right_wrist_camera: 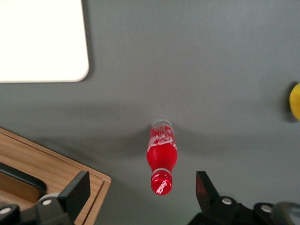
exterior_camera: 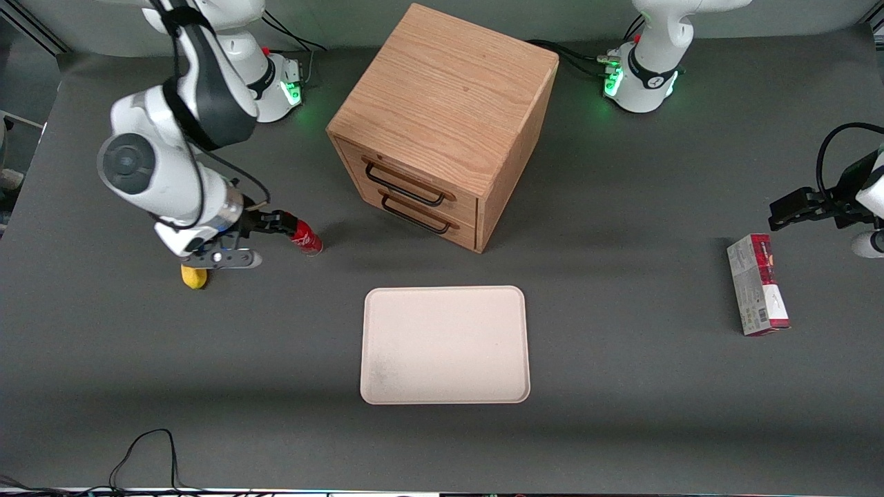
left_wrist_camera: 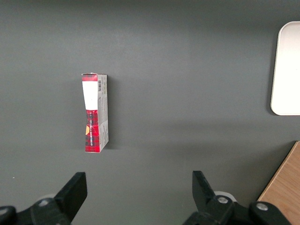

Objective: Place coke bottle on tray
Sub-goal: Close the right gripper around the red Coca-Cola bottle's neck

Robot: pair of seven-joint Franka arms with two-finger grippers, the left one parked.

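Note:
The coke bottle, small and red with a red cap and white script, stands upright on the grey table toward the working arm's end, a little farther from the front camera than the tray. The cream tray lies flat with nothing on it. My right gripper hovers well above the bottle and does not touch it. In the right wrist view the bottle stands between the gripper's wide-open fingers, cap toward the camera. A corner of the tray shows there too.
A wooden drawer cabinet stands farther from the front camera than the tray; its edge shows close to the gripper. A yellow fruit lies under the working arm. A red-and-grey carton lies toward the parked arm's end.

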